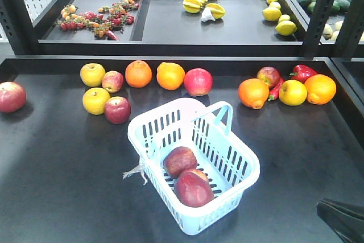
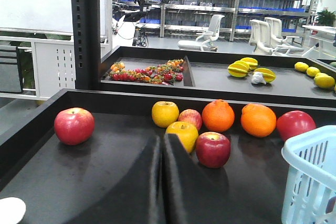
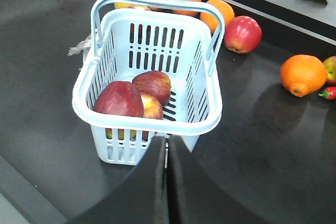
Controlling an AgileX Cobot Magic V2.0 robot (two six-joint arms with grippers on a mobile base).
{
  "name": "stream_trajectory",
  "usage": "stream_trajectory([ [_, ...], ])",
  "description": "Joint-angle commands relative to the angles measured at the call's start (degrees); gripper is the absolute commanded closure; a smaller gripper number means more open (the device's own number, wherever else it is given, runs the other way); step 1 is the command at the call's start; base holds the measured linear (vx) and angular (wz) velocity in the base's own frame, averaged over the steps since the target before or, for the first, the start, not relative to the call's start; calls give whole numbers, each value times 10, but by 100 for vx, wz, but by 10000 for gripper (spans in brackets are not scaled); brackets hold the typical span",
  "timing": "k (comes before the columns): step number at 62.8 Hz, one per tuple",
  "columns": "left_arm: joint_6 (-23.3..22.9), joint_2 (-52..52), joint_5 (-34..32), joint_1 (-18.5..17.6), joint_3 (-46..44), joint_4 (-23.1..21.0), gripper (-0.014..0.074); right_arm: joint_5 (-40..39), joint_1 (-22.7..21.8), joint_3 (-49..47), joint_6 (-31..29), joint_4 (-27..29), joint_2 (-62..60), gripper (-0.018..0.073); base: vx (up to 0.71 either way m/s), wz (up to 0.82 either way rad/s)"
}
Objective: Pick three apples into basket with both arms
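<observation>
1. No brand, label or readable writing shows on any item.
2. The basket (image 1: 227, 166) is pale blue plastic, rectangular, with slotted walls and one hoop handle raised; a whitish strip (image 1: 135, 170) is tied on its side at 9 o'clock. It stands on the matte black table (image 1: 51, 186), near the middle front.
3. Inside the basket lie dark red apples (image 3: 121, 99) with faint yellow streaks, smooth and glossy, touching each other. The front view shows two; the right wrist view shows three packed together at the near end.
4. More red apples sit on the table: one alone at the far 9 o'clock edge (image 1: 11, 96), others in the fruit row at 11 to 12 o'clock.
5. Yellow round fruits (image 1: 92, 74), oranges (image 1: 139, 73) and a red pepper (image 1: 303, 72) lie around the basket from 10 to 2 o'clock.
6. The left gripper (image 2: 163, 182) has flat black jaws pressed together, gripping nothing, pointing toward the fruit row.
7. The right gripper (image 3: 167, 187) is likewise clenched and empty, well clear of the basket, to its right.
8. A rear tray holds starfruit (image 1: 202, 1) and lemons (image 1: 273, 9).
</observation>
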Motion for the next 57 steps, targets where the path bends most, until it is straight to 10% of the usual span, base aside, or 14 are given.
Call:
stream_trajectory([
  [1, -3, -9, -40, 1, 13, 0, 603, -38, -2, -15, 0, 5, 3, 564, 0, 0],
  [47, -3, -8, -40, 1, 13, 0, 603, -46, -2, -1, 0, -8, -7, 564, 0, 0],
  [57, -3, -8, -40, 1, 13, 0, 603, -130, -3, 69, 108, -63, -56, 564, 0, 0],
])
